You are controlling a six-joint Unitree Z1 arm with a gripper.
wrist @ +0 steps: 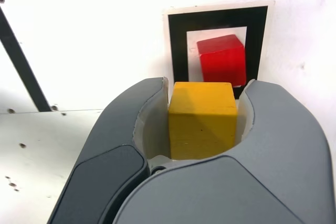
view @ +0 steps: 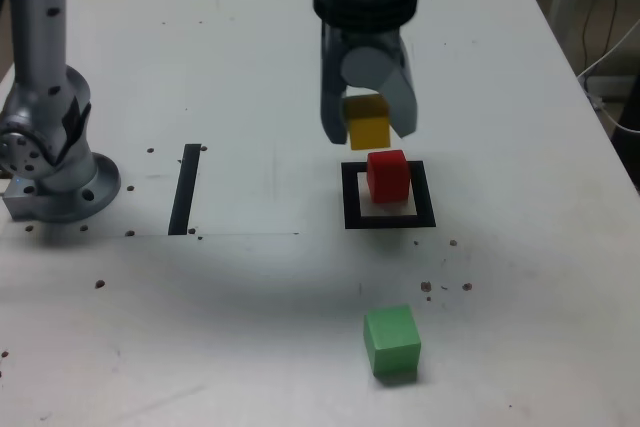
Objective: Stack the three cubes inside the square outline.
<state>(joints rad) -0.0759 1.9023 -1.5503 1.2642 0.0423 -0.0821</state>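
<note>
Jaws hold yellow cube [view: 368, 128] above red cube [view: 388, 176].

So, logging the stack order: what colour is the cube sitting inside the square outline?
Red; clearest in the wrist view.

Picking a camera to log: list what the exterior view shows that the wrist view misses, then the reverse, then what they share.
Exterior view only: the green cube lying loose on the table, outside the square outline, and the arm's base.

Wrist view only: both inner pads pressing the yellow cube's sides.

Both: the gripper holding that cube, the red cube inside the outline, the black tape strip.
</note>
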